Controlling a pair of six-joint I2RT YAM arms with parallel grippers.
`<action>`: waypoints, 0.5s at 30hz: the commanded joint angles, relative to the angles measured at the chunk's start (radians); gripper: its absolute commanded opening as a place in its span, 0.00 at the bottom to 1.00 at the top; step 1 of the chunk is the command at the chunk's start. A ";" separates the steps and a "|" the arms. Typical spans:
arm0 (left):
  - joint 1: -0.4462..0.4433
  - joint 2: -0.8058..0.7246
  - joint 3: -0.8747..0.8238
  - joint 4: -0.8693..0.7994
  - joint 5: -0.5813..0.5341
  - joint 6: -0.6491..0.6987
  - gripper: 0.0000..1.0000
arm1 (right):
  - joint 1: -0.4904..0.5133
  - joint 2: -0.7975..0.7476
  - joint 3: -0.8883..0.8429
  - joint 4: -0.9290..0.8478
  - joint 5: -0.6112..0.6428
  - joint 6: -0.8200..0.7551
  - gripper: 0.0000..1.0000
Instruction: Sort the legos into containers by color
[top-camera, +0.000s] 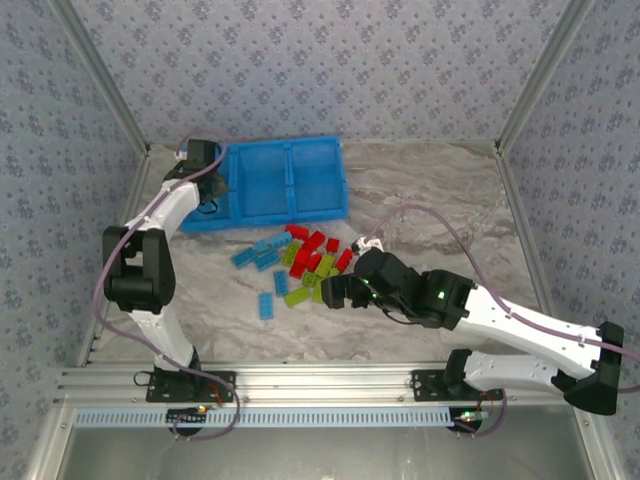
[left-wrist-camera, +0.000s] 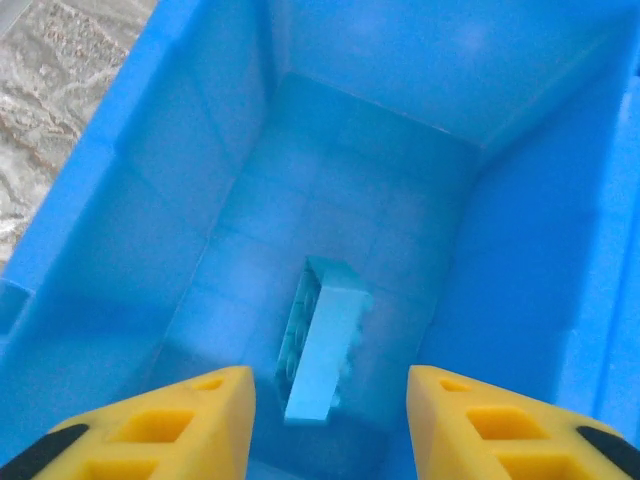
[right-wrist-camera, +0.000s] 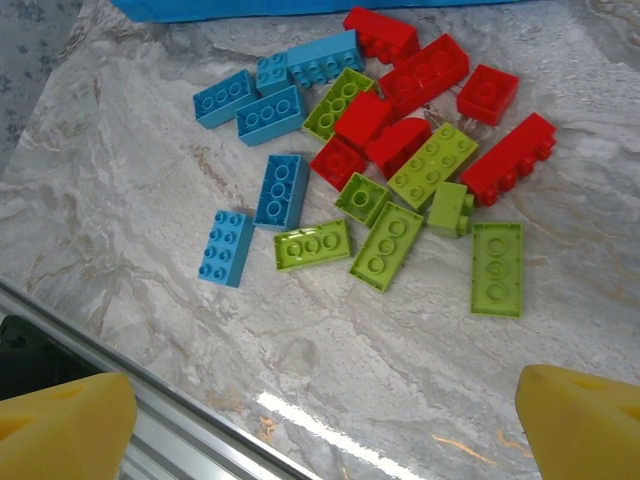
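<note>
Where your left gripper (left-wrist-camera: 330, 395) hangs: over the left end of the bright blue tray (top-camera: 318, 180), looking down into one compartment (left-wrist-camera: 250, 250).
Left tool state: your yellow fingers (left-wrist-camera: 190, 420) stand apart and pinch nothing.
Brick below: a light blue brick (left-wrist-camera: 322, 345) is turned on its side with its studs facing right. It sits inside the compartment, between the fingers and clear of both. You cannot tell whether it rests on the floor.
Right gripper (right-wrist-camera: 325, 420): spread wide, holding nothing, well above the marbled table (right-wrist-camera: 150, 300) on the near side of the pile.
Loose legos (right-wrist-camera: 380, 160): a close cluster on the table, between the tray and your right gripper, mostly hollow undersides up.
Colours: blue on the pile's left, red at the far right, lime green nearest your right gripper.
Writing: the stud tops are too small to read.
</note>
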 joint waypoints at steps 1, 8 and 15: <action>0.003 -0.172 -0.029 -0.027 0.075 -0.011 0.48 | -0.014 -0.017 -0.025 -0.030 0.079 0.037 1.00; -0.146 -0.560 -0.197 -0.068 0.287 -0.010 0.55 | -0.164 0.058 -0.054 -0.025 0.034 0.042 1.00; -0.542 -0.755 -0.182 -0.369 0.261 0.328 0.78 | -0.266 0.274 -0.071 0.042 -0.071 -0.092 0.98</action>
